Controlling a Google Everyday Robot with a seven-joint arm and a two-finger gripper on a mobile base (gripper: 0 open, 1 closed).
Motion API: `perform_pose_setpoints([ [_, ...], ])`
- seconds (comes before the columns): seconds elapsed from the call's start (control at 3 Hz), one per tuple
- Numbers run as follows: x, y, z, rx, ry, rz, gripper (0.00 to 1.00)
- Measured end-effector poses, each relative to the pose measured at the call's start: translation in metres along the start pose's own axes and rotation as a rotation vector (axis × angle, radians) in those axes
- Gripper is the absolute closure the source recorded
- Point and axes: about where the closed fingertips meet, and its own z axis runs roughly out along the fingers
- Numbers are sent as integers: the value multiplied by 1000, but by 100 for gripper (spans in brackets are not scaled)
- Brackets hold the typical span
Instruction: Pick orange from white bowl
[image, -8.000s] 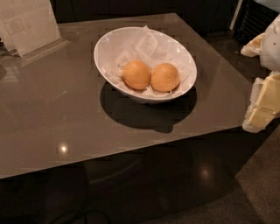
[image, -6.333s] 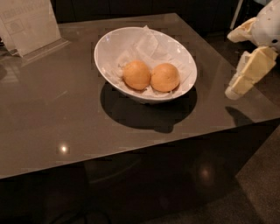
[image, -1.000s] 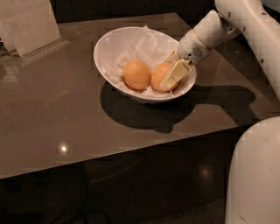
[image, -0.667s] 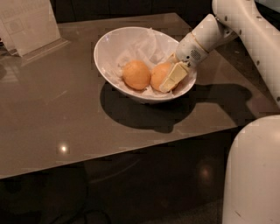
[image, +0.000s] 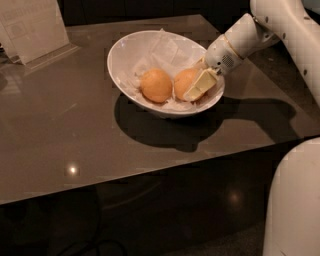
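The white bowl (image: 125, 60) stands tilted on the table, lined with crumpled white paper. Two oranges lie side by side in it: the left orange (image: 156, 85) is fully in view, and the right orange (image: 184, 81) is partly covered by my gripper. My gripper (image: 196, 86) reaches in over the bowl's right rim and sits against the front right side of the right orange. The white arm (image: 250, 32) comes down from the upper right.
The bowl sits on a glossy grey-brown table (image: 60, 135), whose front edge runs across the lower part of the view. A white sign card in a clear stand (image: 32, 27) is at the back left. A white part of the robot's body (image: 295, 205) fills the lower right.
Over the past seconds the arm swung in from the right edge of the view into the bowl. In the last second the gripper has stayed against the right orange, barely shifting.
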Motion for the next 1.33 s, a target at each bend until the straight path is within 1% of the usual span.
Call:
perform_pose_setpoints([
  [0.33, -4, 1, -27, 65, -76, 13, 93],
  [0.67, -13, 14, -64, 102, -199, -7, 100],
  [1.0, -17, 43, -96, 84, -336, -20, 100],
  [1.33, -17, 75, -128, 92, -427, -30, 100],
])
